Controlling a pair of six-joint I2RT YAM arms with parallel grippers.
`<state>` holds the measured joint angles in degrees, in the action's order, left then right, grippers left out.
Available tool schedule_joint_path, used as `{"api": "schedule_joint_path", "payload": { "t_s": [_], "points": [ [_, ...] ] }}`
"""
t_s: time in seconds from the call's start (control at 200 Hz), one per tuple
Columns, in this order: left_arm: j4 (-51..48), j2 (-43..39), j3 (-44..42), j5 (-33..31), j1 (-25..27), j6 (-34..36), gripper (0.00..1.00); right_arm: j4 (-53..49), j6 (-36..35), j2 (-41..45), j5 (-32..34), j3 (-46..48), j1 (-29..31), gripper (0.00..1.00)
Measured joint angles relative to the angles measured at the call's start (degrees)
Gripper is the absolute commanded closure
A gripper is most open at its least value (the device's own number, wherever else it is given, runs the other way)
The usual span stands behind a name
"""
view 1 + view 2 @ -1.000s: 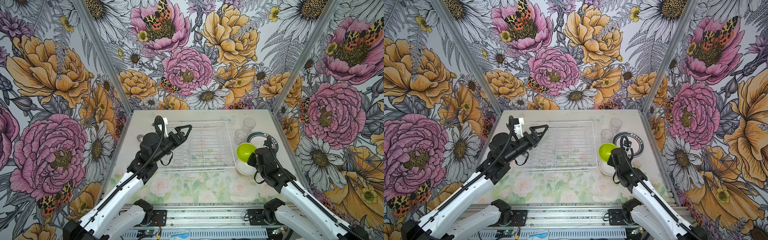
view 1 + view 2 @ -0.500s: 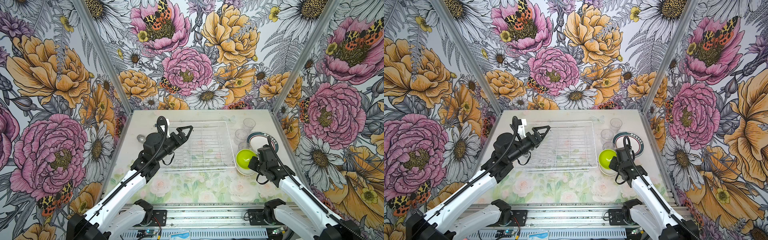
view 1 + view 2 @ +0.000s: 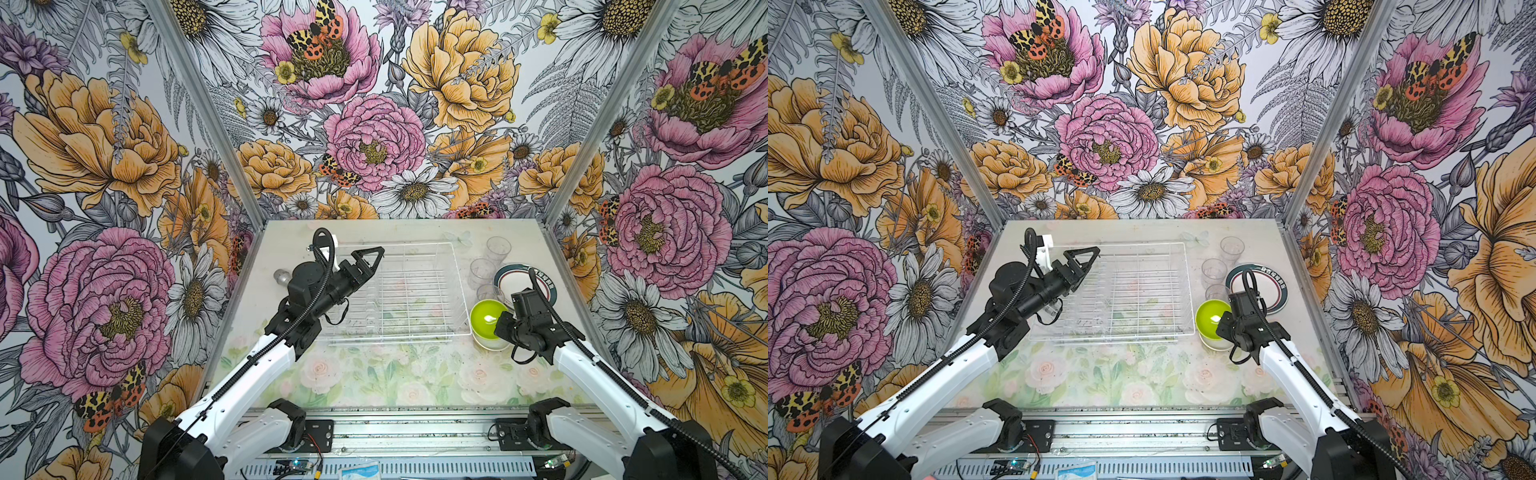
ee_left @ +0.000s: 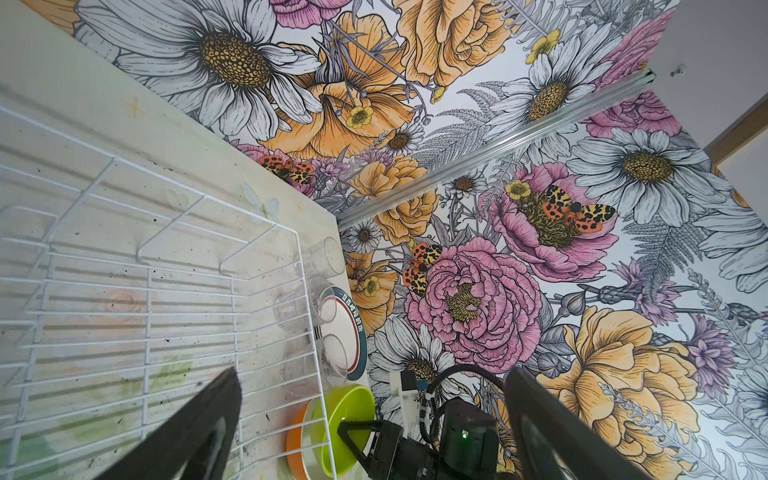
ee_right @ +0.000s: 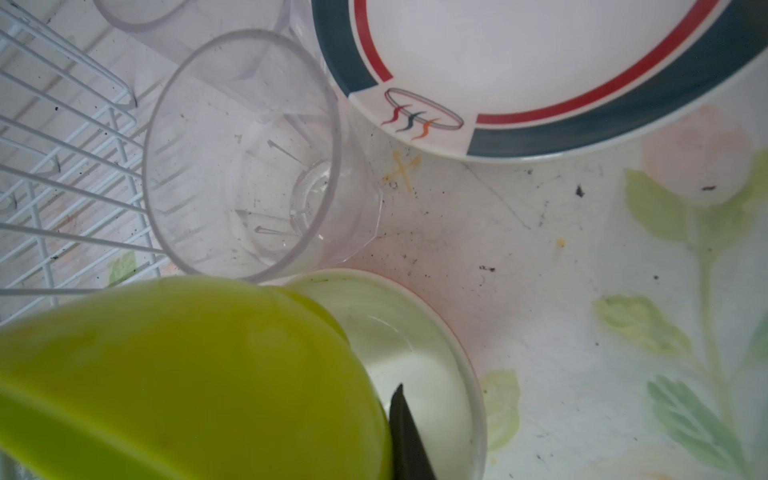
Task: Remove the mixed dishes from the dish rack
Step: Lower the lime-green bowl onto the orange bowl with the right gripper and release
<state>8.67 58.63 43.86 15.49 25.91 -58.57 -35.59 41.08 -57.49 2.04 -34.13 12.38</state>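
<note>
The dish rack (image 3: pixel 415 286) sits in the middle of the worktop (image 3: pixel 395 386). In both top views nothing is left in it. The dishes sit in a group at the right side of the frame, just beside the rack.

The right gripper (image 3: pixel 500 326) has its fingers (image 5: pixel 405 436) pinched tight on the rim of the green bowl (image 3: pixel 486 319). It holds the bowl tipped, partly inside the orange bowl (image 4: pixel 293 440), which is white inside. I think it is stacking the two bowls so they take up less room. The green bowl does not look flat yet, so setting it down and letting go seems the next thing to do.

Higher in the frame stand three clear cups (image 3: pixel 481 270) in a row. A plate (image 3: pixel 509 281) with a dark rim lies flat to their right. I cannot tell if more plates lie under it.

The left gripper (image 3: pixel 371 257) hangs over the upper left corner of the rack, with its fingers wide apart and holding nothing. It is likely kept there to be out of the way.
</note>
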Motion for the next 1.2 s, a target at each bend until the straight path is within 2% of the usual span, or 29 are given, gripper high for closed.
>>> {"api": "schedule_joint_path", "payload": {
  "t_s": [0.716, 0.816, 1.196],
  "points": [
    [1.5, 0.7, -0.5, 0.9, -0.3, -1.7, 0.01, -0.6, -1.7, -2.7, -0.4, 0.1, -0.1, 1.00],
    [1.6, 0.7, -0.5, 0.9, -0.3, -1.7, 0.01, -0.7, -1.9, -2.8, -0.2, 0.1, -0.1, 0.86],
    [1.7, 0.2, -0.5, 0.9, -0.3, -2.1, 0.01, -0.9, -2.6, -1.4, 0.8, 0.1, -0.1, 0.54]
  ]
}}
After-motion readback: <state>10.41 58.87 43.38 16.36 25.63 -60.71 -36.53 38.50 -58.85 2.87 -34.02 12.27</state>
